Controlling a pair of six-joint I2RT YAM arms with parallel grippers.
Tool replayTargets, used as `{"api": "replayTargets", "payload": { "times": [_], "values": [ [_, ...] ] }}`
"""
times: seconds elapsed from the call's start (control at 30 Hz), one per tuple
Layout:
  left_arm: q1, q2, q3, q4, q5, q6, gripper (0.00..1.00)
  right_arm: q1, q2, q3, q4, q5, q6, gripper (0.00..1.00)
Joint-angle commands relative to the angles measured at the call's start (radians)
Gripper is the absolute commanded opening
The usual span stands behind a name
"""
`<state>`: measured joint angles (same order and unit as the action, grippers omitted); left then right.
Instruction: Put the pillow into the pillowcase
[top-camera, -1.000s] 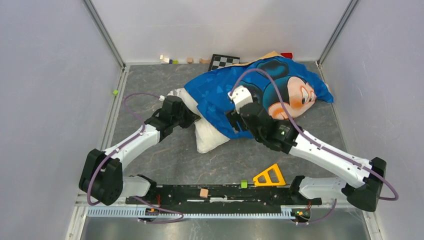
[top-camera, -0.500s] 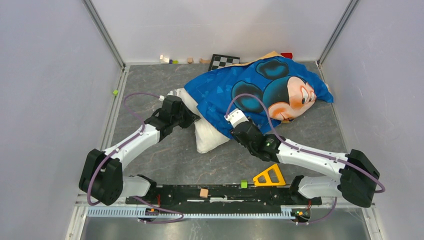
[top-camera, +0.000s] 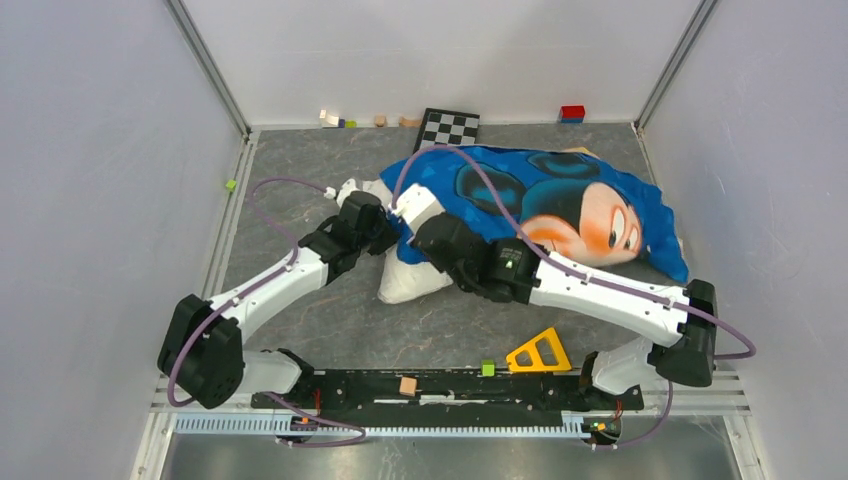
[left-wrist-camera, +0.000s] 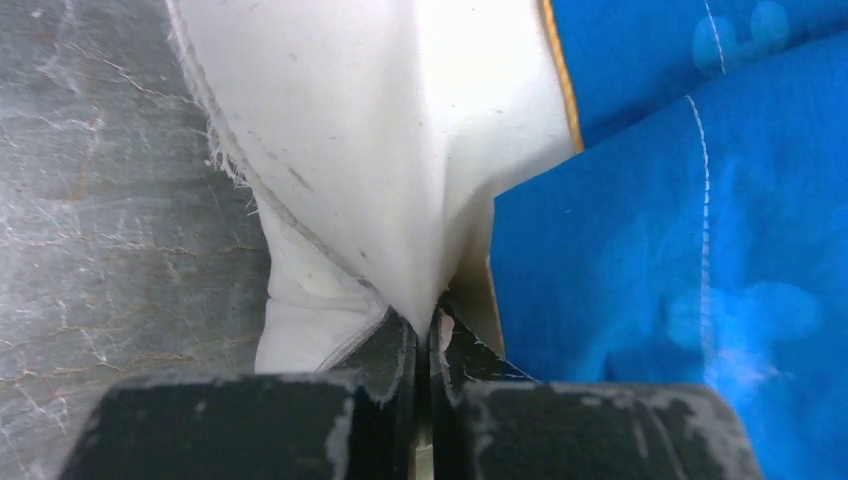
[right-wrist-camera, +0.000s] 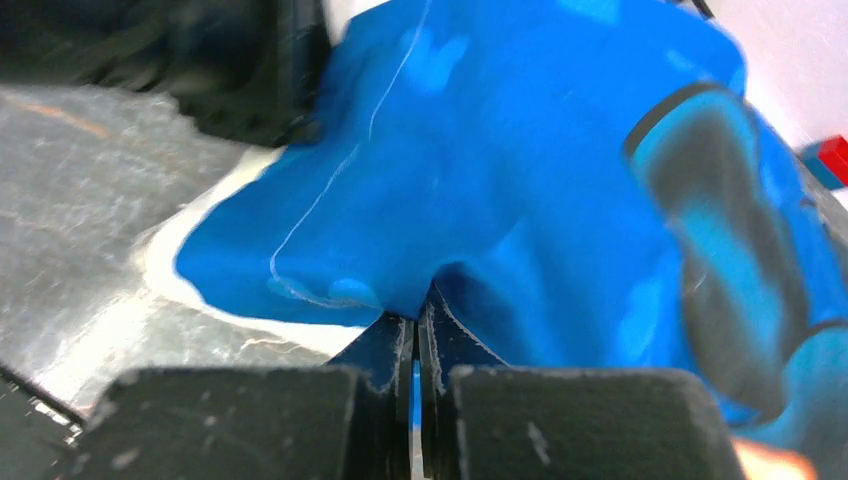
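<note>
Overhead, the pillow (top-camera: 408, 283) is seen lying near the middle of the desk (top-camera: 300, 160). Most of it is covered by the blue pillowcase (top-camera: 560, 200), which is printed with a cartoon mouse, and only its left end is left bare. Both arms are stretched to that end, with the left jaws and right jaws set close together at the pillowcase's open edge. A checkerboard (top-camera: 448, 126) and a red block (top-camera: 572, 113) are placed along the far wall, and a yellow triangle (top-camera: 538, 352) is laid at the near edge.

From the left wrist, the left jaws are shown pinched together on a fold of the white pillow (left-wrist-camera: 380, 150), with only cloth between them. The pillowcase (left-wrist-camera: 680, 250) is seen just to the right, its orange-lined hem touching the pillow. Grey desk (left-wrist-camera: 100, 200) is shown beside the pillow.

From the right wrist, the right jaws are shown clamped tight on a fold of the pillowcase (right-wrist-camera: 520, 170). A white strip of pillow (right-wrist-camera: 175, 255) is exposed beyond the blue hem, on the desk (right-wrist-camera: 80, 140).
</note>
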<state>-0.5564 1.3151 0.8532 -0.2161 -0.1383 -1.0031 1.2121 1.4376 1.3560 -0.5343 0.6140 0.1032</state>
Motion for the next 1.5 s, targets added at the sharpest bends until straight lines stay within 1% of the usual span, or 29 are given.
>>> {"api": "replayTargets", "payload": {
  "times": [0.0, 0.1, 0.17, 0.27, 0.3, 0.33, 0.4, 0.47, 0.57, 0.63, 0.67, 0.77, 0.87, 0.93, 0.97, 1.0, 1.03, 1.1, 1.13, 1.17, 1.2, 1.23, 1.27, 1.3, 1.33, 1.4, 1.43, 1.47],
  "values": [
    [-0.099, -0.062, 0.035, 0.01, -0.01, -0.024, 0.02, -0.069, -0.01, 0.169, 0.074, -0.075, -0.015, 0.0],
    [-0.143, -0.106, 0.065, -0.035, 0.011, 0.004, 0.02, -0.099, 0.05, 0.345, 0.011, -0.07, -0.041, 0.0],
    [-0.185, -0.143, 0.098, -0.089, 0.024, 0.027, 0.02, -0.158, 0.092, 0.454, -0.016, -0.119, -0.048, 0.0],
    [-0.222, -0.18, 0.149, -0.172, 0.087, 0.061, 0.03, -0.289, 0.163, 0.545, -0.011, -0.218, -0.044, 0.0],
    [-0.229, -0.189, 0.161, -0.199, 0.105, 0.075, 0.1, -0.329, 0.195, 0.57, -0.017, -0.242, -0.039, 0.0],
    [-0.232, -0.2, 0.177, -0.229, 0.116, 0.094, 0.2, -0.363, 0.235, 0.589, -0.019, -0.259, -0.037, 0.0],
    [-0.234, -0.225, 0.201, -0.276, 0.126, 0.134, 0.46, -0.428, 0.304, 0.59, -0.016, -0.312, -0.02, 0.0],
    [-0.232, -0.247, 0.248, -0.34, 0.12, 0.182, 0.69, -0.479, 0.372, 0.568, -0.001, -0.367, 0.004, 0.0],
    [-0.232, -0.29, 0.317, -0.415, 0.1, 0.243, 0.88, -0.514, 0.438, 0.524, 0.033, -0.421, 0.034, 0.0],
    [-0.232, -0.314, 0.359, -0.447, 0.082, 0.291, 0.98, -0.517, 0.452, 0.491, 0.06, -0.436, 0.049, 0.0],
    [-0.232, -0.314, 0.376, -0.461, 0.081, 0.316, 1.0, -0.518, 0.45, 0.475, 0.071, -0.441, 0.059, 0.0],
    [-0.234, -0.288, 0.38, -0.463, 0.109, 0.359, 1.0, -0.517, 0.426, 0.43, 0.117, -0.452, 0.083, 0.0],
    [-0.234, -0.265, 0.335, -0.402, 0.161, 0.354, 1.0, -0.518, 0.422, 0.44, 0.114, -0.449, 0.086, 0.0],
    [-0.234, -0.236, 0.305, -0.372, 0.163, 0.351, 1.0, -0.517, 0.418, 0.454, 0.102, -0.449, 0.086, 0.0],
    [-0.234, -0.22, 0.291, -0.361, 0.145, 0.348, 1.0, -0.517, 0.414, 0.457, 0.101, -0.454, 0.086, 0.0],
    [-0.234, -0.199, 0.279, -0.35, 0.142, 0.343, 0.97, -0.516, 0.407, 0.457, 0.102, -0.455, 0.084, 0.0],
    [-0.234, -0.181, 0.273, -0.339, 0.13, 0.337, 0.93, -0.514, 0.401, 0.459, 0.103, -0.456, 0.084, 0.0],
    [-0.233, -0.147, 0.252, -0.309, 0.109, 0.314, 0.82, -0.512, 0.386, 0.473, 0.095, -0.451, 0.079, 0.0],
    [-0.229, -0.128, 0.239, -0.297, 0.097, 0.296, 0.72, -0.511, 0.378, 0.481, 0.091, -0.451, 0.076, 0.0],
    [-0.218, -0.107, 0.226, -0.293, 0.094, 0.282, 0.59, -0.509, 0.367, 0.486, 0.088, -0.451, 0.071, 0.0],
    [-0.196, -0.092, 0.215, -0.292, 0.097, 0.264, 0.45, -0.506, 0.35, 0.488, 0.085, -0.45, 0.065, 0.0],
    [-0.173, -0.082, 0.191, -0.282, 0.105, 0.243, 0.28, -0.504, 0.335, 0.484, 0.084, -0.442, 0.056, 0.01],
    [-0.142, -0.081, 0.16, -0.258, 0.115, 0.225, 0.16, -0.502, 0.313, 0.477, 0.08, -0.432, 0.043, 0.07],
    [-0.112, -0.087, 0.133, -0.234, 0.125, 0.212, 0.09, -0.503, 0.291, 0.465, 0.075, -0.42, 0.032, 0.21],
    [-0.09, -0.092, 0.109, -0.221, 0.13, 0.204, 0.03, -0.502, 0.268, 0.444, 0.074, -0.403, 0.014, 0.37],
    [-0.051, -0.095, 0.088, -0.216, 0.132, 0.206, 0.02, -0.502, 0.215, 0.386, 0.084, -0.368, -0.023, 0.57],
    [-0.04, -0.095, 0.087, -0.22, 0.132, 0.21, 0.02, -0.502, 0.182, 0.349, 0.1, -0.344, -0.048, 0.63],
    [-0.031, -0.096, 0.087, -0.224, 0.131, 0.215, 0.02, -0.502, 0.157, 0.306, 0.114, -0.31, -0.069, 0.66]
  ]
}}
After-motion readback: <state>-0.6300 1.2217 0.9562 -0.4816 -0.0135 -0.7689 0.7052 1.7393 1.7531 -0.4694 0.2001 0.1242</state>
